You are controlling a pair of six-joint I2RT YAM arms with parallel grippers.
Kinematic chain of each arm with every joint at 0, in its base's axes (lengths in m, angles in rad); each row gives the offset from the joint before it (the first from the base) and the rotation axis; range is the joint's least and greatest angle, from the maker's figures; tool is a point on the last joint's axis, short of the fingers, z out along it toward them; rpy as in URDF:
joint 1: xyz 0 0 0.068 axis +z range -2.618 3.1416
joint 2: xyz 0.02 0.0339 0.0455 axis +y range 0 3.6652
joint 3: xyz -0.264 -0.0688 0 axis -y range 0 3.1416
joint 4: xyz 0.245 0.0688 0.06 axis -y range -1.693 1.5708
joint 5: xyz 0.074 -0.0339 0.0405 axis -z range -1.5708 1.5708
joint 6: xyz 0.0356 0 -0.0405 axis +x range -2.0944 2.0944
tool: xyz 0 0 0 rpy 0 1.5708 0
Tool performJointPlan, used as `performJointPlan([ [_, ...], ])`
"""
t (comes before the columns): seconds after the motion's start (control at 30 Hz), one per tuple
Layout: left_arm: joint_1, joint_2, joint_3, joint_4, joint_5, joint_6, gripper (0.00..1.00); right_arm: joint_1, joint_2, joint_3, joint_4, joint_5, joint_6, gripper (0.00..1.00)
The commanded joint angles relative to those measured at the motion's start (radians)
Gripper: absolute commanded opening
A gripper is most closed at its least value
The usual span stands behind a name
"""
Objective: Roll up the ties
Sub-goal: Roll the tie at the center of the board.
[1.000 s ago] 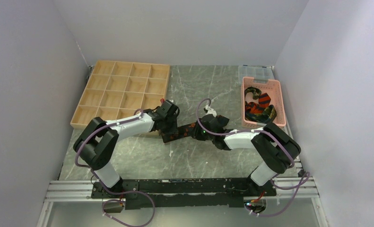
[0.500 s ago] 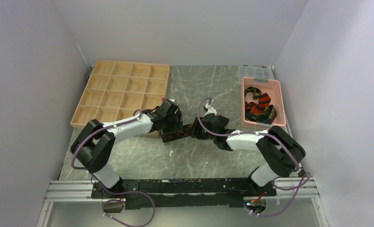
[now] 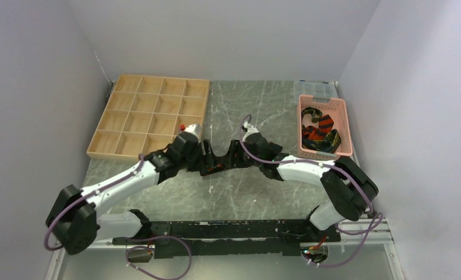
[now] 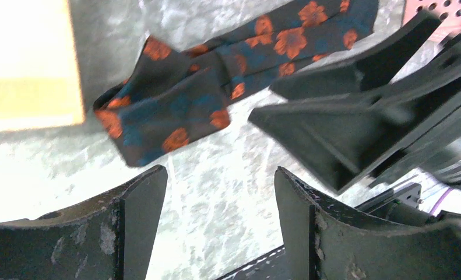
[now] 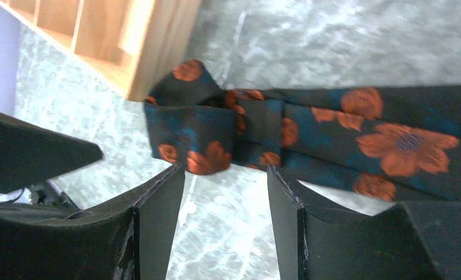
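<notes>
A black tie [image 4: 175,111] with orange flowers lies on the marble counter [image 3: 239,192], its folded end just beside the wooden tray [image 3: 146,114]. The left gripper [image 4: 219,175] and right gripper [image 5: 225,172] flank it, jaws spread, gripping nothing.

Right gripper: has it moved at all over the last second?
Yes. Seen from above, the right gripper has slid left, farther from the pink basket, and its jaws have opened near the tie.
</notes>
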Motion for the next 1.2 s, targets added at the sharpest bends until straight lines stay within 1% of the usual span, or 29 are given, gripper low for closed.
performJointPlan([
  [0.0, -0.001, -0.120, -0.173, 0.104, -0.030, -0.069, 0.74, 0.015, 0.058, 0.092, 0.000, -0.070, -0.031, 0.59],
  [0.13, 0.001, -0.196, -0.324, 0.239, -0.045, -0.122, 0.74, 0.016, 0.123, 0.131, 0.016, -0.113, -0.023, 0.59],
  [0.33, 0.007, -0.311, -0.489, 0.432, -0.170, -0.163, 0.74, 0.015, 0.195, 0.174, 0.024, -0.095, -0.017, 0.54],
  [0.43, 0.009, -0.334, -0.551, 0.525, -0.219, -0.164, 0.73, 0.015, 0.217, 0.180, 0.038, -0.082, -0.014, 0.51],
  [0.57, 0.019, -0.292, -0.544, 0.533, -0.234, -0.151, 0.73, 0.013, 0.247, 0.175, 0.049, -0.077, -0.006, 0.45],
  [1.0, 0.058, -0.043, -0.470, 0.688, -0.122, -0.077, 0.70, 0.011, 0.267, 0.171, 0.058, -0.096, -0.009, 0.45],
  [1.1, 0.068, 0.024, -0.453, 0.726, -0.102, -0.062, 0.67, 0.010, 0.269, 0.168, 0.064, -0.101, -0.008, 0.45],
  [1.17, 0.072, 0.063, -0.441, 0.752, -0.080, -0.055, 0.62, 0.010, 0.272, 0.167, 0.064, -0.107, -0.008, 0.45],
])
